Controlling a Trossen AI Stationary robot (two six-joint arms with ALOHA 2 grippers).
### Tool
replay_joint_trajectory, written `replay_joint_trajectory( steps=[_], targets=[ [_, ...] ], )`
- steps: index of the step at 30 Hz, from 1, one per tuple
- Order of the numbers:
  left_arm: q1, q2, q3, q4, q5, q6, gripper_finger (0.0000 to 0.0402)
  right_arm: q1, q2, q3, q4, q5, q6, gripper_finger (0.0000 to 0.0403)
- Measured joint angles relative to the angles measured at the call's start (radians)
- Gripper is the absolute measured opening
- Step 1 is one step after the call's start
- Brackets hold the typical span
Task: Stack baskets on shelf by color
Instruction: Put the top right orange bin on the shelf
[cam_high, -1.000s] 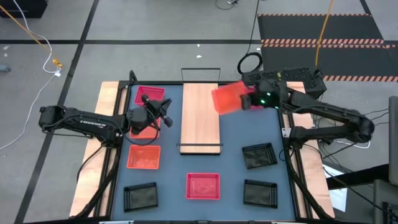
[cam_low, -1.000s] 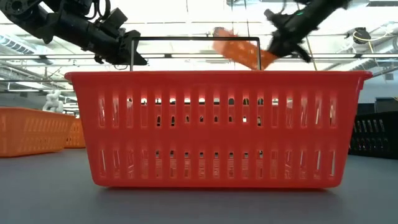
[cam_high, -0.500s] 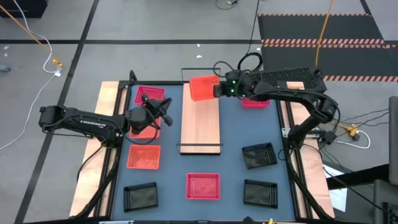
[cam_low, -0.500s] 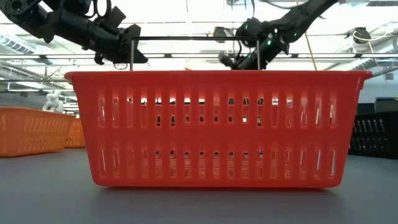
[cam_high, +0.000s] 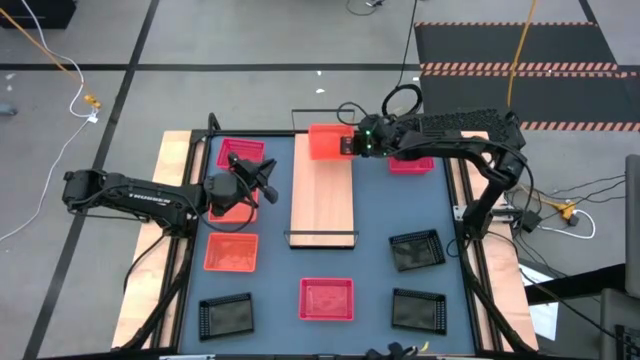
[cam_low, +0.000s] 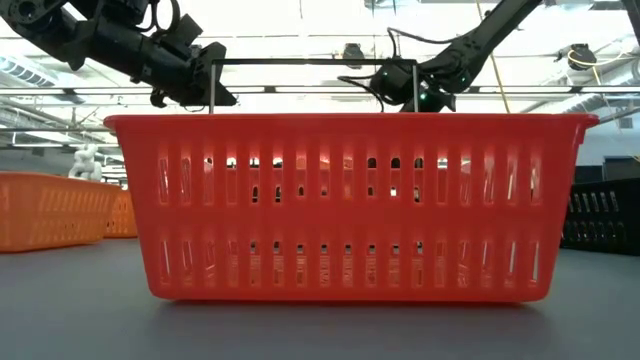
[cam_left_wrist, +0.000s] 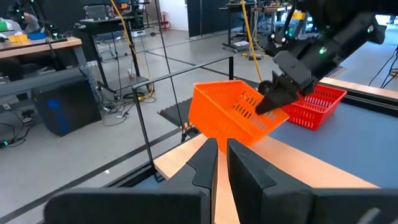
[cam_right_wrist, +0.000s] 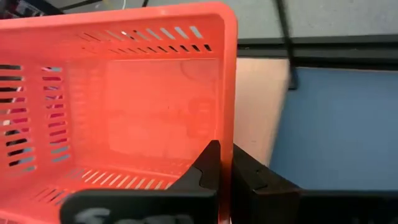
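Around the dark blue surface (cam_high: 380, 215) lies grey floor (cam_high: 250, 40) crossed by dark lines, and a yellow cable (cam_high: 45, 50) trails across it at the far left. Off to the far right sits a black mat (cam_high: 500, 40) edged with red-and-white hazard striping (cam_high: 520, 68). Looking level across, ceiling trusses (cam_low: 300, 95) run overhead. Beyond, there's a workbench (cam_left_wrist: 37, 46) and a dark blue cabinet (cam_left_wrist: 65, 102) beneath it.

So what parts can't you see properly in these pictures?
- Low view: the big pink-red basket up close hides the shelf and most of the table.
- Right wrist view: the orange basket held by the right gripper hides the shelf below it, so whether it touches is unclear.
- High view: the left gripper hides part of the red basket under it.
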Motion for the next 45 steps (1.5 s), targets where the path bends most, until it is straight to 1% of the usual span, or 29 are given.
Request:
replay_joint_trajectory(
  steps=[9, 14, 25, 28, 30, 33, 36, 38, 40, 42, 43, 45],
  targets=[
    [0.0, 0.0, 0.0, 0.001, 0.0, 0.0, 0.0037, -0.001, 0.013, 0.0, 0.012, 0.002, 0.007, 0.0019],
    [0.0, 0.0, 0.0, 0.001, 0.0, 0.0, 0.0037, 0.0, 0.013, 0.0, 0.026, 0.002, 0.0, 0.0036],
    [0.0, 0.0, 0.0, 0.0, 0.0, 0.004, 0.0037, 0.001, 0.013, 0.0, 0.067, 0.008, 0.023, 0.0114],
    [0.0, 0.0, 0.0, -0.001, 0.0, 0.004, 0.0037, 0.001, -0.01, -0.002, 0.064, 0.001, -0.026, 0.0131],
    [0.0, 0.0, 0.0, -0.005, 0.0, 0.006, 0.0037, 0.001, -0.048, -0.002, 0.047, 0.001, -0.072, 0.0138],
    [0.0, 0.0, 0.0, -0.01, 0.0, 0.02, 0.0037, 0.007, -0.125, -0.002, 0.028, -0.026, -0.188, 0.0141],
    [0.0, 0.0, 0.0, -0.01, 0.0, 0.033, 0.0037, 0.018, -0.206, -0.002, 0.043, -0.11, -0.366, 0.0141],
    [0.0, 0.0, 0.0, -0.011, -0.001, 0.034, 0.0037, 0.029, -0.25, -0.001, 0.061, -0.164, -0.554, 0.0141],
    [0.0, 0.0, 0.0, -0.009, -0.001, 0.042, 0.0037, 0.043, -0.279, 0.0, 0.042, -0.207, -0.817, 0.0141],
    [0.0, 0.0, 0.0, 0.0, -0.001, 0.054, 0.0037, 0.056, -0.287, 0.0, -0.011, -0.203, -1.042, 0.0141],
    [0.0, 0.0, 0.0, 0.006, -0.001, 0.054, 0.0037, 0.058, -0.284, 0.0, -0.033, -0.197, -1.126, 0.0141],
    [0.0, 0.0, 0.0, 0.025, -0.001, 0.06, 0.0037, 0.058, -0.257, 0.0, -0.047, -0.184, -1.235, 0.0141]
  ],
)
